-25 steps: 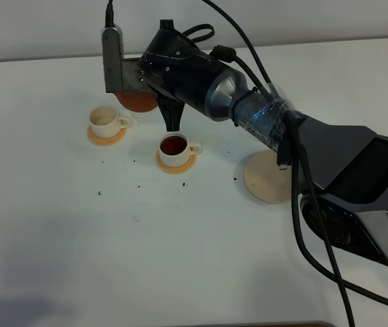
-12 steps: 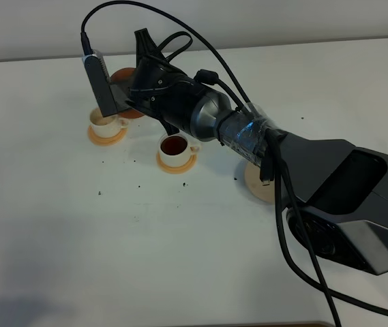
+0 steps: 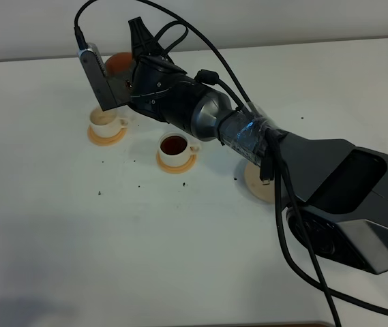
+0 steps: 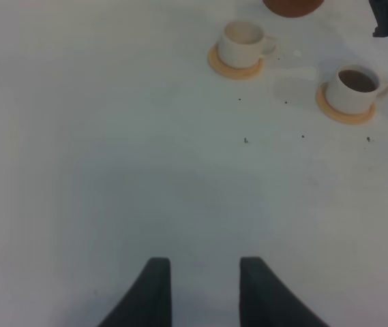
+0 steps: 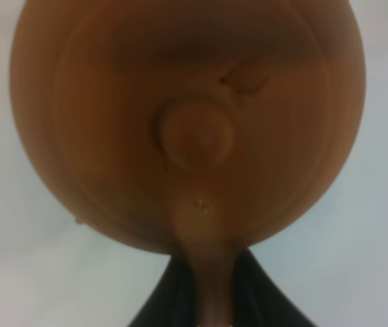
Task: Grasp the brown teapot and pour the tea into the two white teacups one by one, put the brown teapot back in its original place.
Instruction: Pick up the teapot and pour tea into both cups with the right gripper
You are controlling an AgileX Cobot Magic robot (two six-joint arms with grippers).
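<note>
The brown teapot (image 3: 115, 63) hangs in the air just behind the left white teacup (image 3: 103, 121), partly hidden by the wrist camera. My right gripper (image 3: 131, 79) is shut on its loop handle (image 5: 209, 289), and the lid knob (image 5: 197, 138) faces the right wrist camera. That cup (image 4: 243, 42) looks pale inside. The other white teacup (image 3: 174, 146) holds dark tea (image 4: 356, 80). The pale beige saucer (image 3: 256, 182) lies bare to the right, half covered by the arm. My left gripper (image 4: 204, 293) is open over bare table, well short of the cups.
Each cup sits on a small orange coaster (image 3: 104, 138). Dark specks (image 3: 139, 185) dot the white table (image 3: 78, 238). The right arm with its cables (image 3: 296, 157) stretches across the middle from the lower right.
The right arm has carried the teapot left and a little upward, and farther back behind the left cup. The left gripper's earlier position is not shown.
</note>
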